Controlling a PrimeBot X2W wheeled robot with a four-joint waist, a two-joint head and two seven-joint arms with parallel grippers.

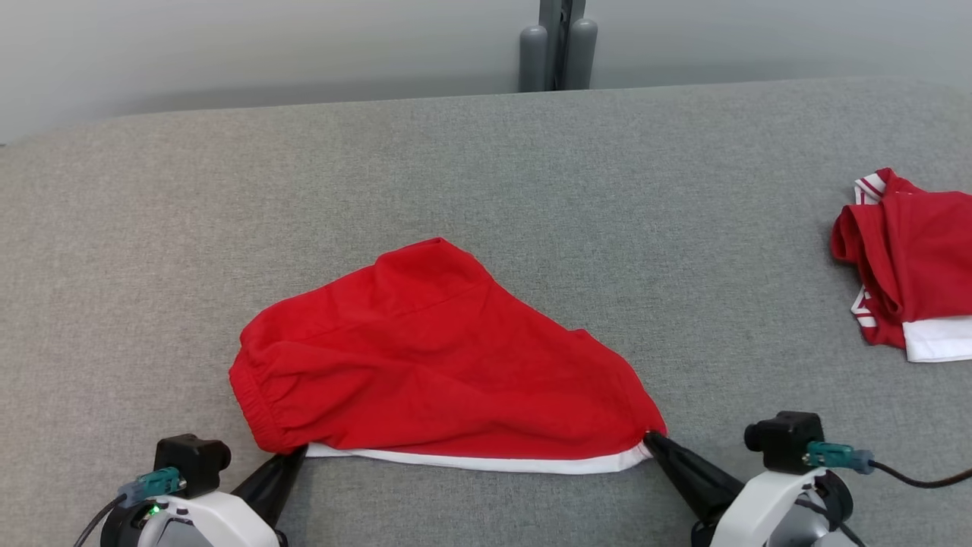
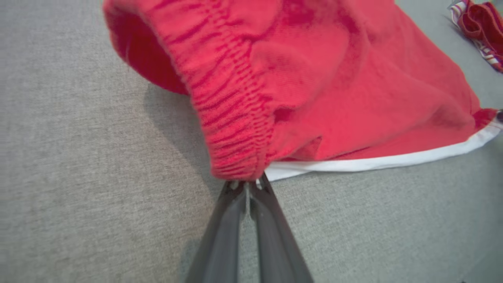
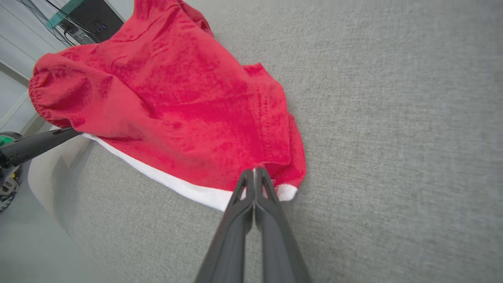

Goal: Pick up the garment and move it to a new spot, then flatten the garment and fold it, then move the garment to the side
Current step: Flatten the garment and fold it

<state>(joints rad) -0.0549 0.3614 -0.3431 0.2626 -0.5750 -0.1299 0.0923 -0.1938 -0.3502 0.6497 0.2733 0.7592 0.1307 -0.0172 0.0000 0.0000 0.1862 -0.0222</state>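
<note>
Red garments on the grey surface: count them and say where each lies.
2. One red garment lies centre front, its near corners pinched by the left gripper and the right gripper. The second garment lies bunched at the right edge, partly cut off.

Your right jaws rise from the bottom edge pressed flat together. Their tips pinch the near corner of the red garment (image 3: 177, 110), right where the red cloth meets its white hem (image 3: 180, 188). From the tips the garment spreads away up and to the left, rumpled, lying on the grey fabric tabletop (image 3: 393, 118). Far to the left of the jaws its gathered elastic waistband (image 3: 39, 98) bulges. Just below it the left arm's dark fingers (image 3: 35, 144) reach in and meet the hem's other end. Beyond the garment, up and left of the jaws, you can see a dark box (image 3: 92, 19) with cables, off the tabletop.
</note>
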